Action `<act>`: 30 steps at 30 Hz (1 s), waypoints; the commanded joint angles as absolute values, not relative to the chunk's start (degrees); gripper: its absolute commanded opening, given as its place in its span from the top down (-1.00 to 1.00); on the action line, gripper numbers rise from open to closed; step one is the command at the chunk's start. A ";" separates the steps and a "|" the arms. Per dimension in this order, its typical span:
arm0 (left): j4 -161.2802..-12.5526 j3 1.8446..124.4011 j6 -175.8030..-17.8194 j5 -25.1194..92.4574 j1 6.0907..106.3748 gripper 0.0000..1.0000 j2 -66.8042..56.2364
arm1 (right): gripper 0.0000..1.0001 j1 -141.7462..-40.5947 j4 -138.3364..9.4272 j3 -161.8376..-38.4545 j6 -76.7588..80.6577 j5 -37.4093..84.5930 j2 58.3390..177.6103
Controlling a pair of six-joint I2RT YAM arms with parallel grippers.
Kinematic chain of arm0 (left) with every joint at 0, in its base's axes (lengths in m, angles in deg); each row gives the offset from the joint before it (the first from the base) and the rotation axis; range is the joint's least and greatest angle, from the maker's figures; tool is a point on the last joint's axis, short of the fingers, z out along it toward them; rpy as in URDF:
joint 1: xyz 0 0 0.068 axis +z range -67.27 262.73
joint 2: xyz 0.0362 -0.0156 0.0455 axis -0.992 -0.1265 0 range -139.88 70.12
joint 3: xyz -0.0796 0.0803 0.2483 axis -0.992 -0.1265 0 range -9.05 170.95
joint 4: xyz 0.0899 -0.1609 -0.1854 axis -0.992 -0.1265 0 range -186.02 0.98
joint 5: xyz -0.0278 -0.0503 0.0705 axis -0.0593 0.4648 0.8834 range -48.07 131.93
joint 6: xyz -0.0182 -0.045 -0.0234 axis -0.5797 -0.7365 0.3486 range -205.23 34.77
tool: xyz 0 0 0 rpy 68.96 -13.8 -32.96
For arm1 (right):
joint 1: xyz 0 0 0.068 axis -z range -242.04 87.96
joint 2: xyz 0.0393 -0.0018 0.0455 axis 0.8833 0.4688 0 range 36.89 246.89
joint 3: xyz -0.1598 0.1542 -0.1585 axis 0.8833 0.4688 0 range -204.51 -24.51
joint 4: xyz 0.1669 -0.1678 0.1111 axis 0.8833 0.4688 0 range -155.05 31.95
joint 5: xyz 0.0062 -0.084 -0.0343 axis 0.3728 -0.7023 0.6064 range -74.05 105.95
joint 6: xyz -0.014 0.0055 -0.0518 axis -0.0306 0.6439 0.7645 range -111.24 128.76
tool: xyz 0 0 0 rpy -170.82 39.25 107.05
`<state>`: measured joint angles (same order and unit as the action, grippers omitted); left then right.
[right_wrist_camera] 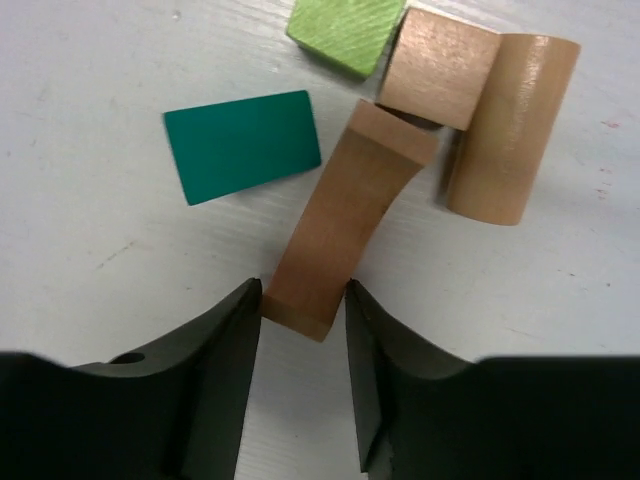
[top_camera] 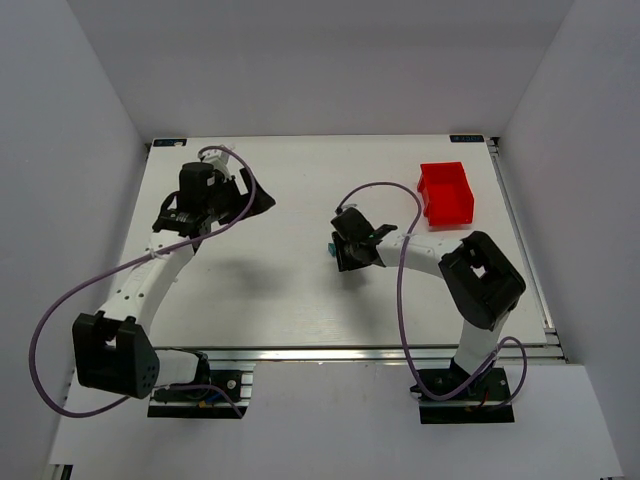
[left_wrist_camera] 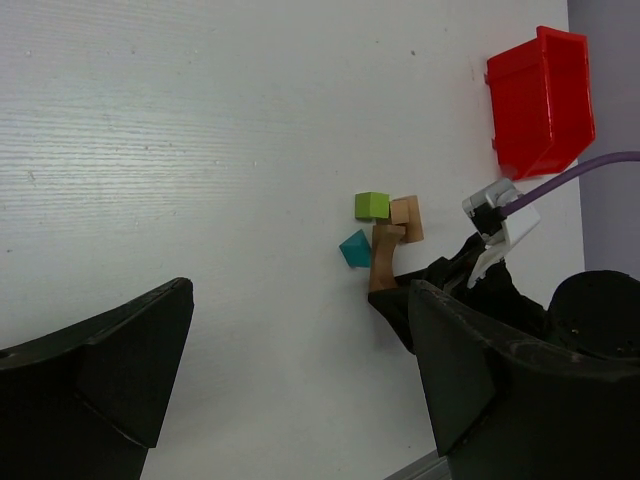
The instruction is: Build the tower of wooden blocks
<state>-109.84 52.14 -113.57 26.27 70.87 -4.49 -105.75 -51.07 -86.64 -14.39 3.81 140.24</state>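
The wood block tower is not a stack: its blocks lie together on the white table. They are a lime-green block [right_wrist_camera: 345,35], a teal block [right_wrist_camera: 243,145], a tan cube [right_wrist_camera: 440,65], a tan cylinder [right_wrist_camera: 512,125] and a curved tan block [right_wrist_camera: 345,215] leaning on the cube. My right gripper [right_wrist_camera: 303,300] has its fingertips against both sides of the curved block's near end. The left wrist view shows the green block [left_wrist_camera: 372,205], the teal block [left_wrist_camera: 354,248] and the curved block [left_wrist_camera: 382,258] ahead of my left gripper [left_wrist_camera: 300,300], which is wide open and holds nothing.
A red plastic bin [top_camera: 445,193] sits at the back right of the table [top_camera: 270,300], beyond the right arm. The left gripper [top_camera: 250,200] hovers over the back left of the table. Purple cables loop off both arms.
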 commanded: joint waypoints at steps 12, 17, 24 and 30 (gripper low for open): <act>-101.34 48.70 -109.41 12.27 70.52 -0.96 0.78 | 0.96 -106.26 -53.00 -83.67 -13.06 5.54 127.00; -85.46 44.14 -111.23 -9.10 70.25 -0.96 1.30 | 0.92 -105.64 -71.96 -75.59 -6.80 23.04 112.49; -47.41 32.27 -125.73 -21.26 69.02 -0.96 8.84 | 0.97 -103.27 -100.25 -65.93 -11.52 45.71 107.65; -37.60 29.71 -132.25 -21.79 68.76 -0.89 10.27 | 0.99 -101.07 -125.01 -62.49 -21.72 55.76 109.22</act>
